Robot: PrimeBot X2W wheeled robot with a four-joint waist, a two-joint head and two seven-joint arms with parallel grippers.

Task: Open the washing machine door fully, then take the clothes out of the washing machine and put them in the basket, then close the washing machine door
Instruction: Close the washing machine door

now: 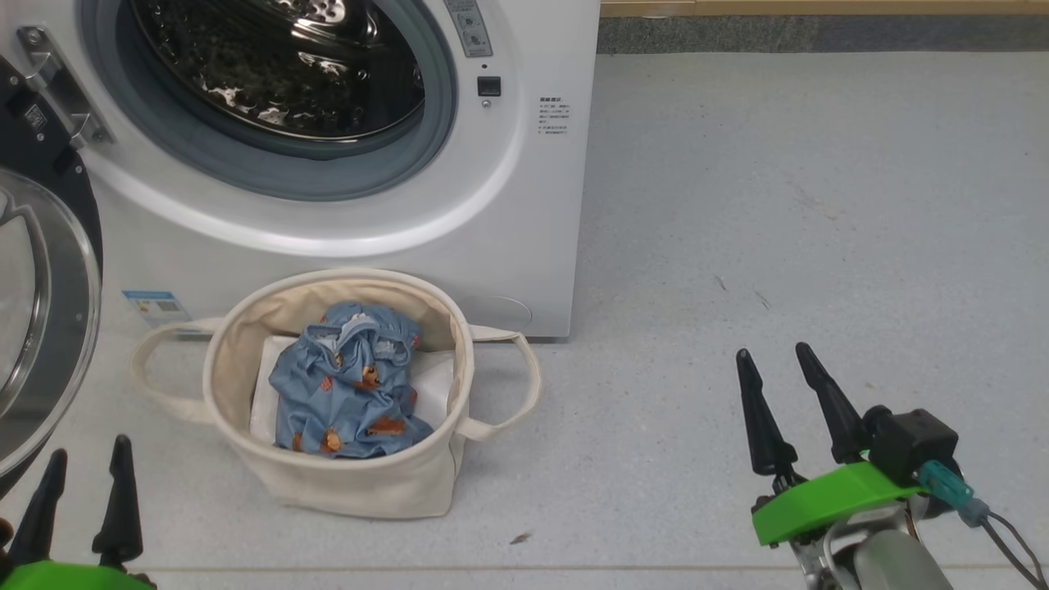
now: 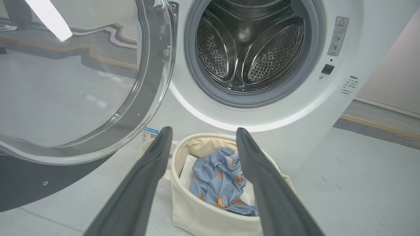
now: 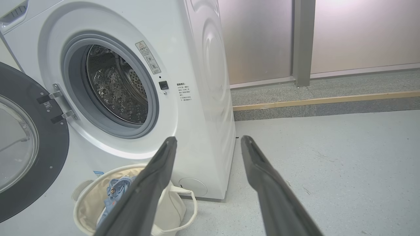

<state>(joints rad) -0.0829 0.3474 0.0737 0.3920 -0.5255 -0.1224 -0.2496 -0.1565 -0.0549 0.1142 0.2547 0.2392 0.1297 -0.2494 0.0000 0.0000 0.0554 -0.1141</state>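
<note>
Our left gripper [image 1: 89, 449] stands wide, fingers apart and holding nothing, low beside the open washing machine door [image 1: 45, 311]. Our right gripper [image 1: 773, 352] is spread just as wide, also empty-handed, over the grey floor [image 1: 778, 205], well apart from the washer. Between them, nearer our left, we see the basket [image 1: 369, 492] just in front of the washing machine [image 1: 524, 205]. The clothes [image 1: 352, 393] lie bunched inside it on a white folded sheet [image 1: 438, 385]. The door hangs out on hinges at our left, and the drum [image 2: 249, 49] shows shiny perforated steel.
</note>
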